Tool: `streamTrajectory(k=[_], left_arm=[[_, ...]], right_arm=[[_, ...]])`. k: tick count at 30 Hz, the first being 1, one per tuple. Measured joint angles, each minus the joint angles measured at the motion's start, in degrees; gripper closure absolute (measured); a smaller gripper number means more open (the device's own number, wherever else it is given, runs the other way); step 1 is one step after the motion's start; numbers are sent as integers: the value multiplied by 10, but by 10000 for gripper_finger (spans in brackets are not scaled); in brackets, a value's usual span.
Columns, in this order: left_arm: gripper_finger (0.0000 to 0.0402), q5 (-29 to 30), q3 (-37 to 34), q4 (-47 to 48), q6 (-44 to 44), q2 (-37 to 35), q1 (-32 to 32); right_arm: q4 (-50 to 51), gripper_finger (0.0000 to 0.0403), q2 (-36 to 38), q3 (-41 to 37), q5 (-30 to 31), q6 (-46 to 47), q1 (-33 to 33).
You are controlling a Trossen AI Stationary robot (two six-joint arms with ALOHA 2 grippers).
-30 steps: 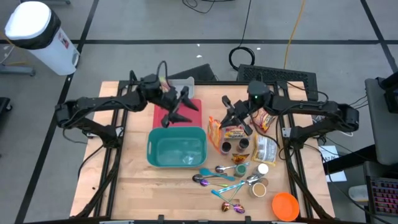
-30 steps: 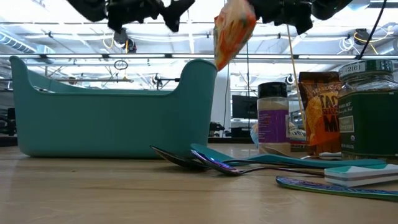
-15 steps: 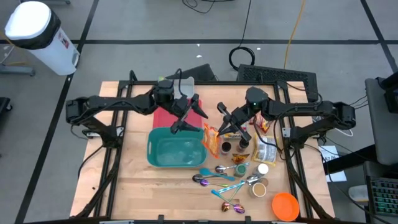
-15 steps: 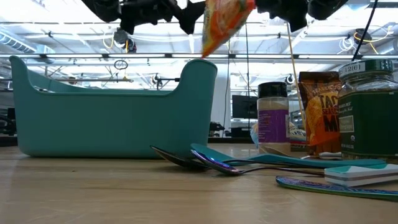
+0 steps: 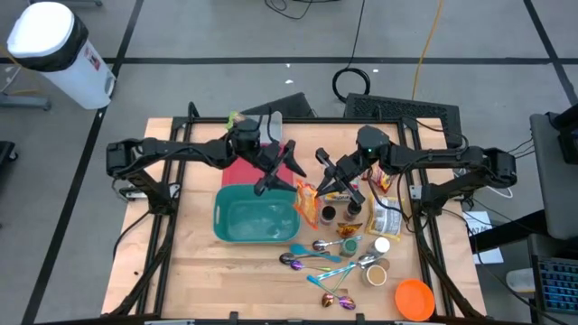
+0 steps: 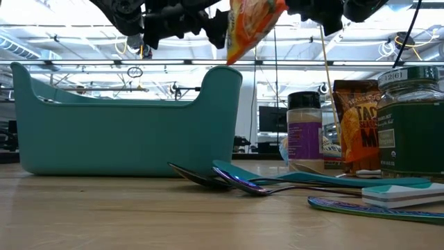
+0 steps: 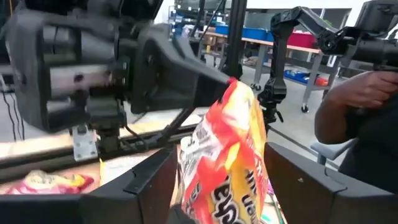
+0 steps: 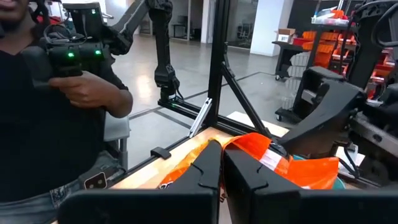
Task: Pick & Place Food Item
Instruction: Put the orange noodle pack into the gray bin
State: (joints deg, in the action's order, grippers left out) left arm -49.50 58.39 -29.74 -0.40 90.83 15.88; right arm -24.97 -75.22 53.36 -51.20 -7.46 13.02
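Observation:
An orange and yellow snack bag [image 5: 307,200] hangs over the right wall of the teal bin [image 5: 244,221]. It also shows in the low view [image 6: 251,28] and the left wrist view [image 7: 227,155]. My right gripper [image 5: 321,186] is shut on the bag's top. My left gripper [image 5: 278,171] is open just left of the bag. In the left wrist view its two fingers [image 7: 149,180] stand on either side of the bag with gaps showing. My right gripper pinches the bag's top edge [image 7: 231,82] between its two shut fingers [image 8: 221,168]. The fingers come from the table's right side, pointing nearly level. The bag hangs tilted below them, lifted clear, above the bin's right wall [image 6: 220,76].
Right of the bin stand jars [image 5: 327,213], a spice bottle [image 6: 304,132] and more snack bags [image 5: 384,217]. Several spoons [image 5: 316,257] and an orange bowl [image 5: 415,298] lie toward the near edge. A red cutting mat lies behind the bin. A person [image 8: 56,106] shows beyond the table.
My right gripper has carried the bag slightly toward the table's near edge, by the bin's right wall, then held still. My left gripper has moved toward the table's right and near edge, up to the bag, and stayed open.

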Motion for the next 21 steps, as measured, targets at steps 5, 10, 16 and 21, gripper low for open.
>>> streamTrajectory(k=[5, 10, 16, 21], left_arm=[[196, 0, 0, -4, 10, 0, -8], [244, 13, 0, 0, 31, 0, -19], [307, 16, 0, -1, 35, 0, -20], [382, 31, 0, 0, 32, 0, -20]], right_arm=[[0, 403, 0, 0, 0, 4, 0], [0, 403, 0, 0, 0, 8, 0], [0, 403, 0, 0, 1, 8, 0], [5, 403, 0, 0, 1, 8, 0]])
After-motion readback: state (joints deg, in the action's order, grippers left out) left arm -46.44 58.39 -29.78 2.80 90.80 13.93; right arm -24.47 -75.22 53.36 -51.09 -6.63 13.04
